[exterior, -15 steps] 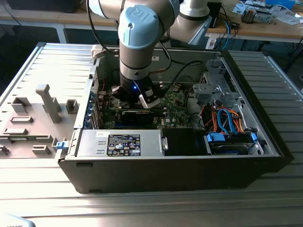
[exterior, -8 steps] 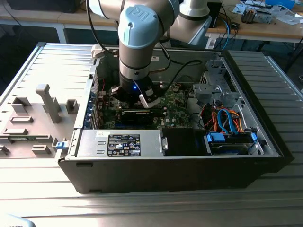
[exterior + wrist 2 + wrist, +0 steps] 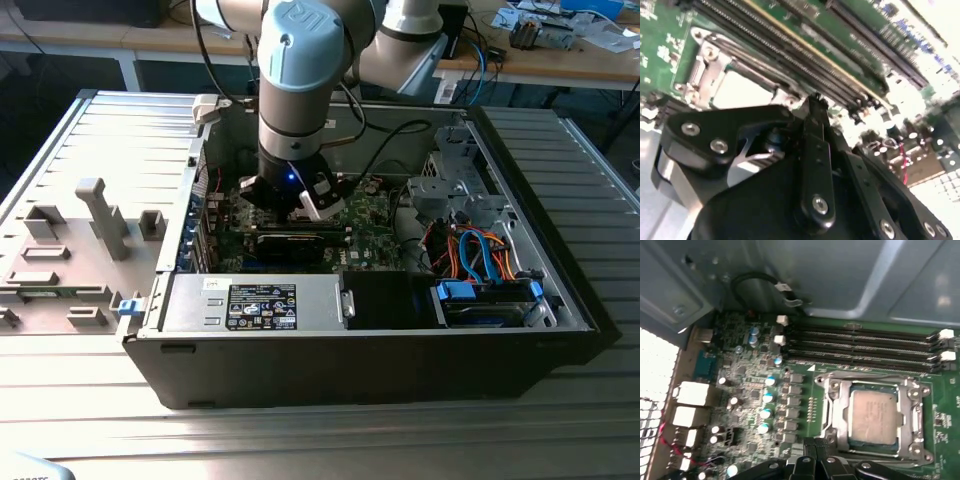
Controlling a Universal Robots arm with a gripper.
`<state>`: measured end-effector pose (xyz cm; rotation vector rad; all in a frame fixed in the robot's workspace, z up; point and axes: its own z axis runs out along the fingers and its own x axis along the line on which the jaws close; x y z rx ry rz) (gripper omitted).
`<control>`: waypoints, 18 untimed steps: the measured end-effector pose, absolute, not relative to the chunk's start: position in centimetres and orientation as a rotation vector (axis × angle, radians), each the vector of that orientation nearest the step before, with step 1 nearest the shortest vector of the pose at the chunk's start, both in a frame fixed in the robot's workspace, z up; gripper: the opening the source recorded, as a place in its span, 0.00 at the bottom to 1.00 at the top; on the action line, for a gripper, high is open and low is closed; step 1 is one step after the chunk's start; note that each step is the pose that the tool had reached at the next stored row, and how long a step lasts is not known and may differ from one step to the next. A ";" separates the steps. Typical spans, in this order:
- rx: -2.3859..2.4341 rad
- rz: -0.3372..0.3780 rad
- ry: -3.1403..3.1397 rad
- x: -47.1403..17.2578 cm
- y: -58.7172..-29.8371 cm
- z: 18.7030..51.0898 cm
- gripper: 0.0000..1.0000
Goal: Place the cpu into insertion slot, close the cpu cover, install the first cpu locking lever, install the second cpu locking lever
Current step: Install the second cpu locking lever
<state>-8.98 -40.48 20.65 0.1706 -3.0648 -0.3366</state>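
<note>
In the first wrist view the cpu, silvery-grey on top, lies flat in the insertion slot on the green motherboard. The cpu cover, a silver frame plate, lies down around it, with the chip showing through its window. A thin metal rod runs along one side of the cover. My gripper is shut, its black fingertips pressed together right at the socket's edge. The second wrist view has the gripper at a corner of the cover. In the exterior view the gripper reaches down into the open computer case.
Several long memory slots run beside the socket, with rows of capacitors on its other side. The grey case wall rises behind. A black expansion card, the power supply and a drive bay with blue cables crowd the case.
</note>
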 end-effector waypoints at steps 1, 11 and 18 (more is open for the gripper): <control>0.170 -0.336 -3.062 -8.6 -40.2 20.7 0.11; 0.167 -0.287 -3.059 -6.5 -37.1 20.7 0.11; 0.162 -0.222 -3.045 -4.3 -36.1 20.7 0.11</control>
